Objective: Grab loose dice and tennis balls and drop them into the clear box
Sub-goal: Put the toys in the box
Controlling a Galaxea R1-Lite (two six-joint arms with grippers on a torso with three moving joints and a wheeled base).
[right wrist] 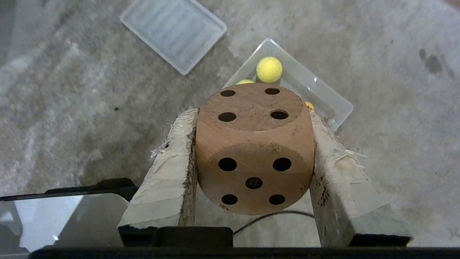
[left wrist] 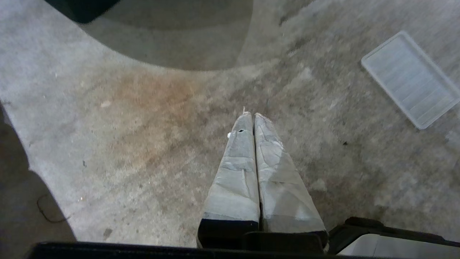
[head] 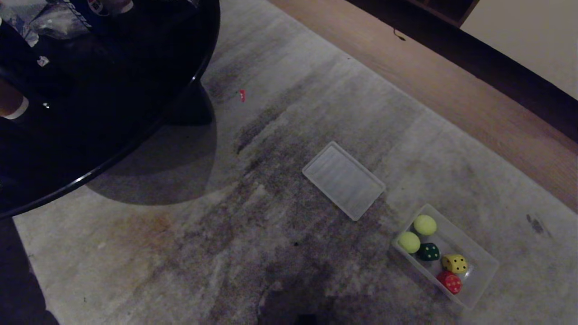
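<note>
The right gripper point(right wrist: 253, 151) holds the beige die point(right wrist: 254, 147), clamped between its two taped fingers point(right wrist: 169, 172) on opposite flat faces, in the lower middle of the right wrist view. The die looks like solid wood: stiff, unlikely to crush, probably heavier than a ball, with smooth faces that could slip if the squeeze eases. Flat opposing faces are the sound place to hold it; the rounded corners would give little purchase.

Beyond the die, toward the upper middle of that frame, lies the clear box point(right wrist: 334, 104), partly hidden behind the cube, with one tennis ball point(right wrist: 269, 69) plain inside it.

In the head view the box point(head: 478, 275) sits at the lower right on the grey carpet point(head: 180, 253), holding two tennis balls point(head: 425, 224), the dark green die point(head: 429, 252), the yellow die point(head: 454, 263) and the red die point(head: 449, 282). Room remains along its far side, so a drop there should avoid stacking; a hard cube landing on others may bounce.

The flat ribbed lid point(head: 344, 179) lies near the box, toward frame centre, apart from it and not covering it. A black round table point(head: 113, 113) fills the upper left, well clear.

The left gripper point(left wrist: 252, 117) hangs over bare carpet, fingers pressed together and empty.
</note>
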